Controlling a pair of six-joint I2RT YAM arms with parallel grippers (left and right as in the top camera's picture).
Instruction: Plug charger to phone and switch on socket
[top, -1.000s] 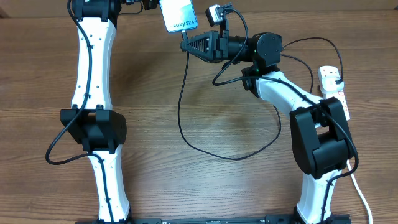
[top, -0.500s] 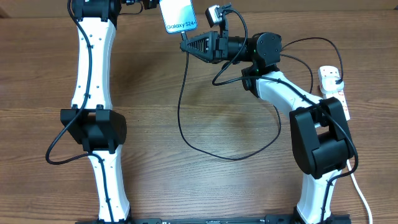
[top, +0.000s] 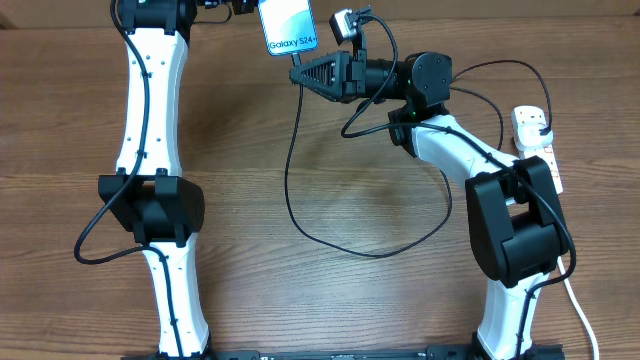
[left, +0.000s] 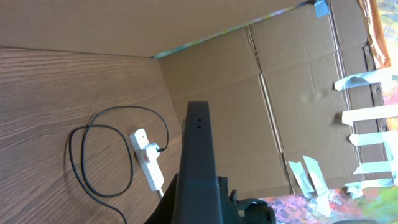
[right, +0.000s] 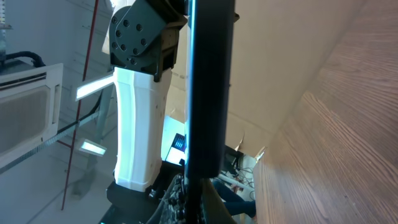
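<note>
The phone (top: 288, 25), cyan screen reading "Galaxy S24", is held off the table at the far edge, with my left gripper (top: 248, 8) shut on its left side. The left wrist view shows it edge-on as a dark slab (left: 198, 143) rising from that gripper (left: 199, 211). My right gripper (top: 297, 74) points left just below the phone, shut on the tip of the charger (top: 290, 190). That black cable loops across the table to the socket (top: 536, 145), a white strip at the right. In the right wrist view the phone (right: 208, 87) stands directly above the right gripper (right: 198, 193).
A cardboard wall (left: 280, 93) stands behind the table's far edge. The socket (left: 148, 160) and loops of the charger (left: 78, 162) lie on the wood near it. The socket's white cord (top: 580, 310) runs off the front right beside the right arm's base.
The phone sits as before in the left gripper. Both arms stay where they were.
</note>
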